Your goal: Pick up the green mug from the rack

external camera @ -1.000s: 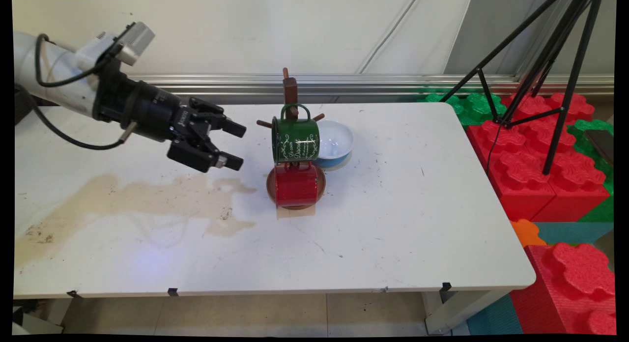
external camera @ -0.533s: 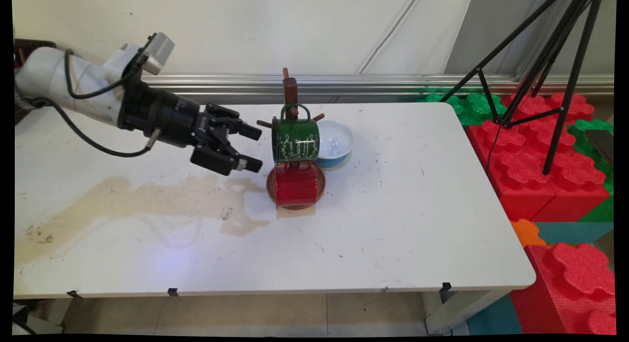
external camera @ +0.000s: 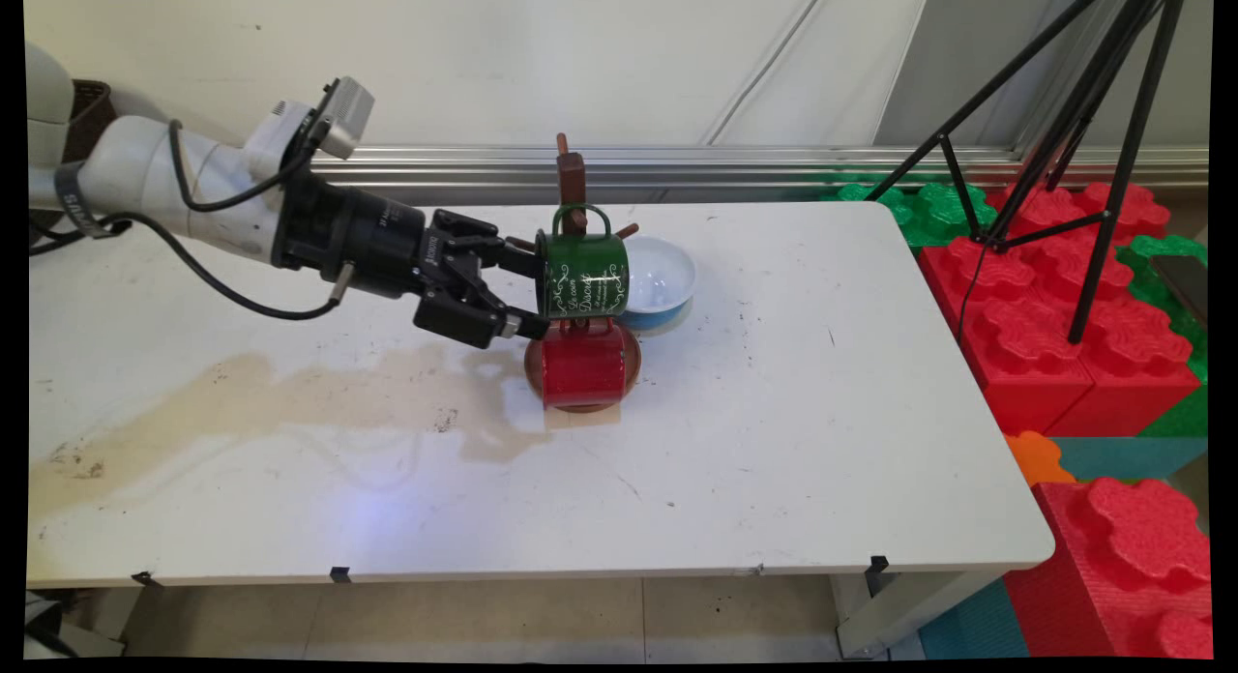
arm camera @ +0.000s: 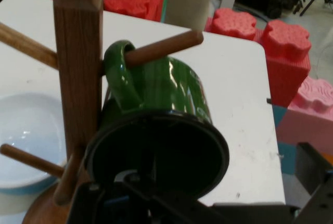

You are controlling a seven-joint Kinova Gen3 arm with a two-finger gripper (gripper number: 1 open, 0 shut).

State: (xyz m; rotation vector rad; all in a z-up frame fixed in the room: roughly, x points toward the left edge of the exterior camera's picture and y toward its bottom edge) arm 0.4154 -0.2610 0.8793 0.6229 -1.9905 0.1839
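Observation:
A green enamel mug (external camera: 583, 277) hangs by its handle on a peg of a wooden mug tree (external camera: 571, 175). A red mug (external camera: 583, 365) hangs below it, over the tree's round base. My gripper (external camera: 530, 291) is open and level, its fingertips right at the green mug's left side, one above and one below. In the hand view the green mug (arm camera: 156, 130) fills the middle with its dark mouth facing me. It hangs from a peg (arm camera: 164, 47) of the wooden post (arm camera: 78, 62). One finger (arm camera: 312, 169) shows at the right edge.
A white and blue bowl (external camera: 663, 272) sits just behind and right of the mug tree. My arm's brownish shadow (external camera: 290, 393) spreads over the table's left half. Red and green foam blocks (external camera: 1064, 315) and a black tripod (external camera: 1074, 122) stand beyond the table's right edge.
The arm has moved steadily right, carrying the open gripper from well left of the mug tree up to the green mug's side. The mugs and bowl have not moved.

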